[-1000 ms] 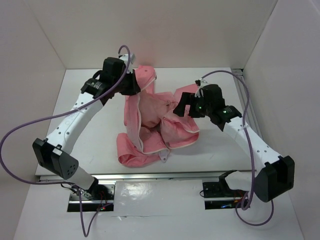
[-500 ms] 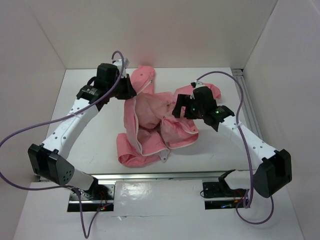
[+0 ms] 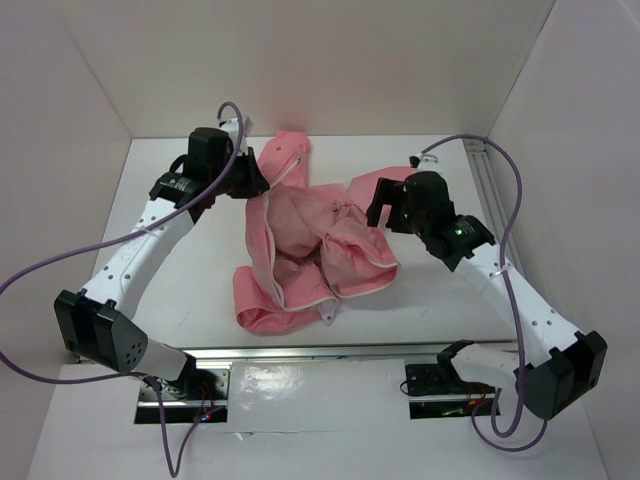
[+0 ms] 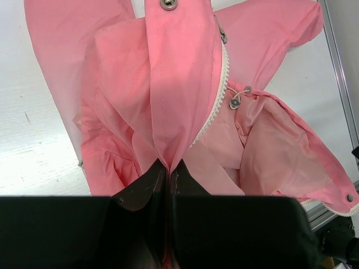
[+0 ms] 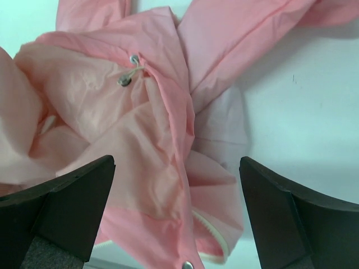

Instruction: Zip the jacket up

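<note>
The top camera looks down from above and behind both arm bases, far enough back to take in the whole desk (image 3: 200,290). Each wrist camera looks close past its own fingers (image 5: 73,196) onto the jacket (image 3: 310,240). Both catch the same drawstring toggle (image 4: 234,103).

Salmon-pink jacket (image 3: 300,225) crumpled, unzipped, front spread open, white zipper edging showing.
</note>
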Controlling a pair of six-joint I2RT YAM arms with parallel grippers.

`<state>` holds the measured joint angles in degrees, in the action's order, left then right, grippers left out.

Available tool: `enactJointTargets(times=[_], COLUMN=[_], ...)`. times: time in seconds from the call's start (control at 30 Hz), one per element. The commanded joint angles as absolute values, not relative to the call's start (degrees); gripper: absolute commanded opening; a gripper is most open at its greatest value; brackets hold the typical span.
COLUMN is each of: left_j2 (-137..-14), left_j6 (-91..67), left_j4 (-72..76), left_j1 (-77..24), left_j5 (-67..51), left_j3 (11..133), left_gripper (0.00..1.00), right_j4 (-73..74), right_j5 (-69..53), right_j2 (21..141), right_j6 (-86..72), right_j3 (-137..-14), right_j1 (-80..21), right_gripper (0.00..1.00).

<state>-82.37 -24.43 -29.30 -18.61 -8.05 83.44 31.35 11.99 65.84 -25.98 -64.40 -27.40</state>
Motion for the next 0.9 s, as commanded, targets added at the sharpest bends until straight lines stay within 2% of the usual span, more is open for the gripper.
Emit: enactJointTargets(times=[0.0, 0.17, 0.43, 0.7, 0.87], left_j2=[-79.8, -81.1, -81.1, -81.7, -81.7], left_j6=[-25.3, -25.3, -25.4, -25.4, -25.9], left_j4=[-26.4, -25.8, -25.3, -24.8, -24.3], left_j1=[-17.9, -17.9, -17.9, -17.4, -17.4], left_j5=[-8.9, -8.9, -9.6, -10.7, -11.3], left_j3=[84.2, 85.3, 84.6, 84.1, 84.1], left_gripper=[0.00, 0.00, 0.00, 0.00, 0.00], right_j4=[35.1, 34.1, 30.2, 29.1, 29.7], right_j5=[9.2, -0.4, -5.2, -6.3, -4.0], right_j2=[62.4, 59.9, 59.3, 59.9, 58.6], right_j6=[-27.6, -30.7, -33.2, -33.2, -33.2], right_j3=[-62.2, -56.7, -52.7, -52.7, -53.9], right_j1=[-26.4, -26.4, -26.4, -26.4, -26.4], right_gripper=[0.99, 0.99, 0.98, 0.86, 0.86])
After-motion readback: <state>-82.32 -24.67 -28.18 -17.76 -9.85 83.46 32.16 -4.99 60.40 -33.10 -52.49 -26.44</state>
